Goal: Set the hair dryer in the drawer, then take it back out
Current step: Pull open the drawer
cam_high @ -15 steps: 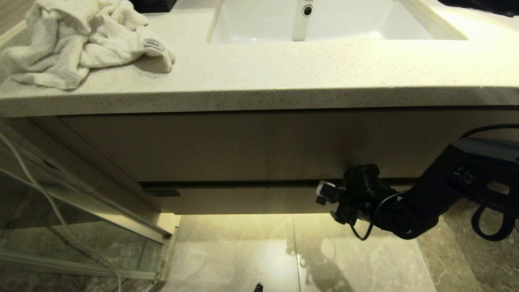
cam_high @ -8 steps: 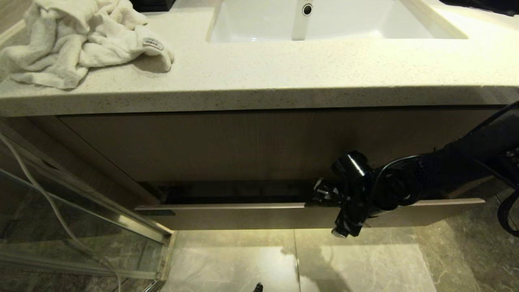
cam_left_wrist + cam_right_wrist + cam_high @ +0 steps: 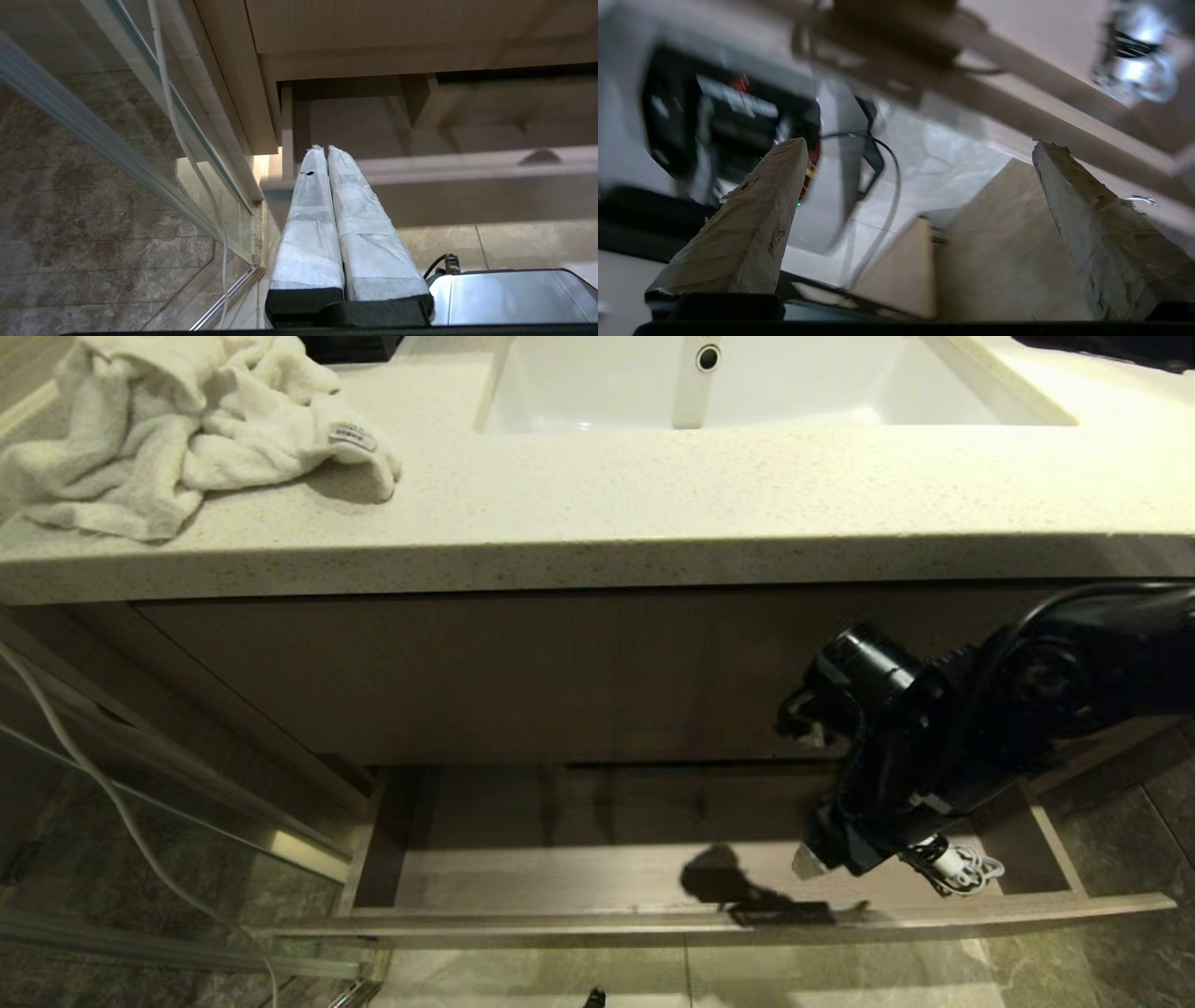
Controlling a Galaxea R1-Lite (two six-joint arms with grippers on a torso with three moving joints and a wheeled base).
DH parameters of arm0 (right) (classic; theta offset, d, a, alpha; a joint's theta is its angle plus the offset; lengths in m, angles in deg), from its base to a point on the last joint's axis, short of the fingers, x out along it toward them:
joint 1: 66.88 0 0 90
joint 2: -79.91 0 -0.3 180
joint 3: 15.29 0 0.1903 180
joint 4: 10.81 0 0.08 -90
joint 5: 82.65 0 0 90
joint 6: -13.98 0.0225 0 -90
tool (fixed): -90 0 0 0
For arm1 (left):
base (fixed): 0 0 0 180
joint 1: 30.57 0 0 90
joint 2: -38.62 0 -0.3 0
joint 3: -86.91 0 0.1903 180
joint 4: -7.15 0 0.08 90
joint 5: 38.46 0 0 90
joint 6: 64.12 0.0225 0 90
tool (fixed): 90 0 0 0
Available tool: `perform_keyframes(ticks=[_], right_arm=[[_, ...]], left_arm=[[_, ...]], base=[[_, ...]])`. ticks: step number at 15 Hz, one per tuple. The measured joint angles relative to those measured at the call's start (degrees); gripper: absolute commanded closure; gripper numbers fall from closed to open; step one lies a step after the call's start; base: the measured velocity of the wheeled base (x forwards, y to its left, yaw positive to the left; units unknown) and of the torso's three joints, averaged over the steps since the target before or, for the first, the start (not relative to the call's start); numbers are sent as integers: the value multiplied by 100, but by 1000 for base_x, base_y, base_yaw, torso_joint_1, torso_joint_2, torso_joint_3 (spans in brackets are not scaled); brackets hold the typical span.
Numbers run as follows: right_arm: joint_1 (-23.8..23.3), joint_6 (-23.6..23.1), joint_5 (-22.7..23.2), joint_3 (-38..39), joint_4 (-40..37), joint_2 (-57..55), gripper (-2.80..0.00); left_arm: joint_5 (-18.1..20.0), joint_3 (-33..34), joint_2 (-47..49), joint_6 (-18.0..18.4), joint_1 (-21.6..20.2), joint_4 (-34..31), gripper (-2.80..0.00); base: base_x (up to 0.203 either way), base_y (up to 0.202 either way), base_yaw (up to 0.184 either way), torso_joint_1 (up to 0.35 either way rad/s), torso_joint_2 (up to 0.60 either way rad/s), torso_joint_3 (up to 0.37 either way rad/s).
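The drawer (image 3: pixel 560 926) stands pulled wide out under the vanity, its beige wood floor showing. In its right part lies a white bundled cord with a bit of white handle (image 3: pixel 957 870), the only part of the hair dryer I can see; my right arm covers the rest. My right gripper (image 3: pixel 810 800) hangs over that right part, turned back toward the floor, and is open (image 3: pixel 917 142) with nothing between its fingers. My left gripper (image 3: pixel 325 148) is parked low at the left, shut and empty, pointing at the drawer's front (image 3: pixel 467 186).
A taller wood-grain panel (image 3: pixel 560 672) sits above the drawer under the speckled countertop (image 3: pixel 653 513). On top are a crumpled white towel (image 3: pixel 187 429) and a sink. A glass door (image 3: pixel 140 840) and a white cord (image 3: pixel 93 784) stand at the left.
The drawer went from shut to pulled wide open. My right arm rose from the drawer's top edge and its wrist rolled; it now hangs over the drawer's right part.
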Motion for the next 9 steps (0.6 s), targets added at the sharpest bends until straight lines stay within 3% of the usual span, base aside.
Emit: perform_keyframes(ticks=[2,5,9], right_arm=[[16,683,-130,-126,-488,615,-280],[55,1335,-424,-246,-1295,1793,-280],[-197,2238,-1684,-164,-2653,3302,-280]], left_arm=[[0,0,0,2,0,5,0],[0,0,0,2,0,5,0],[0,0,0,0,0,-6,0]], base=[[0,0,0,0,0,0],[0,0,0,0,0,0],[0,0,0,0,0,0]])
